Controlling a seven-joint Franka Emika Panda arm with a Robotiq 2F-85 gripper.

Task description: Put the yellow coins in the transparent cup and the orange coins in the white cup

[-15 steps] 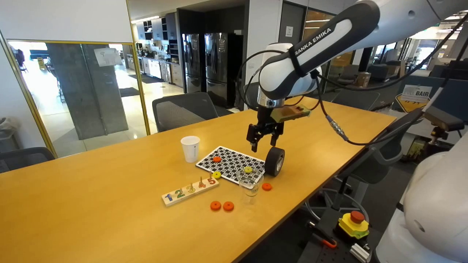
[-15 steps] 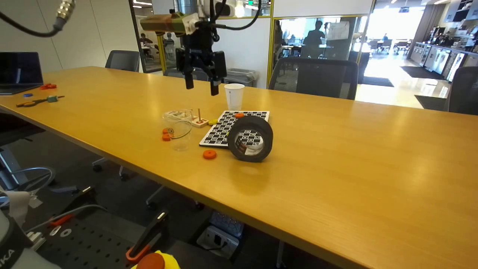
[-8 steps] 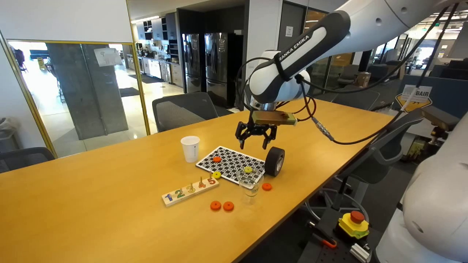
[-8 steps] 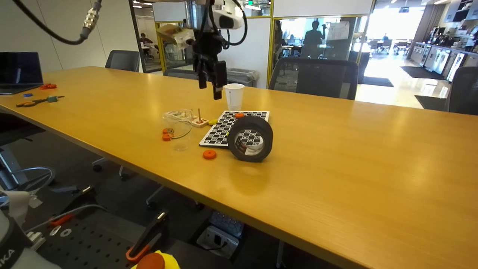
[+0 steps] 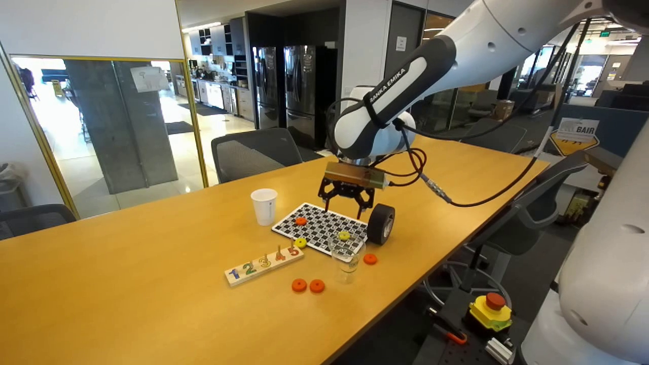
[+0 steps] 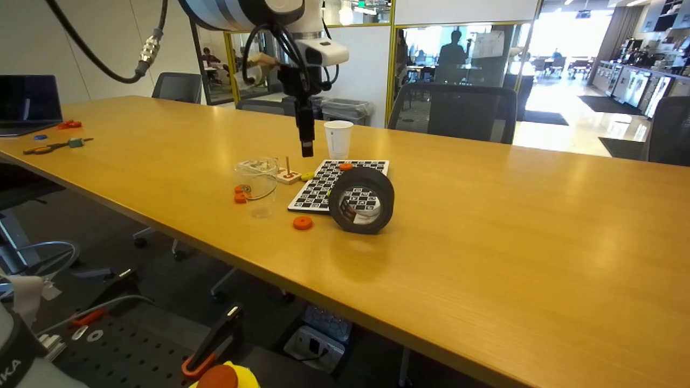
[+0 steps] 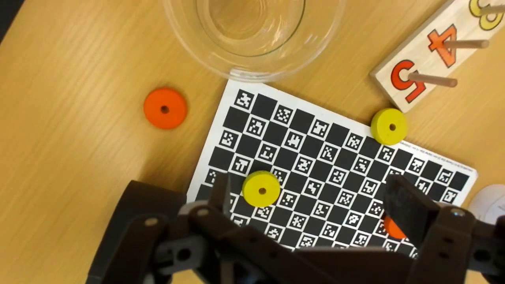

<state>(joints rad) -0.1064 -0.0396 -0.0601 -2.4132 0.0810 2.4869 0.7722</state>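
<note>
Wooden peg strip (image 5: 256, 268), numbered 1, 2, 3, 4, 5 in coloured figures. Reads "RANKA EMIKA" along the arm (image 5: 474, 50) and "BAIR" on a background sign (image 5: 577, 131), preceded by letters too small to make out. Checkered board (image 7: 303, 165) of tiny square markers, with illegible fine print along an edge. Above it, gripper (image 7: 313, 195) released, with jaws spread wide apart. Yellow coins (image 7: 261, 189): one on the board, one overlapping its edge beside the 5. Orange coins (image 5: 299, 285): two side by side on the table (image 5: 152, 304), one near the black roll (image 5: 376, 224), one on the board. Transparent cup (image 5: 350, 271) upright near the board; white cup (image 5: 263, 205) upright near its opposite end, with a small unreadable mark. Label (image 6: 366, 217) inside the roll, likewise illegible.
</note>
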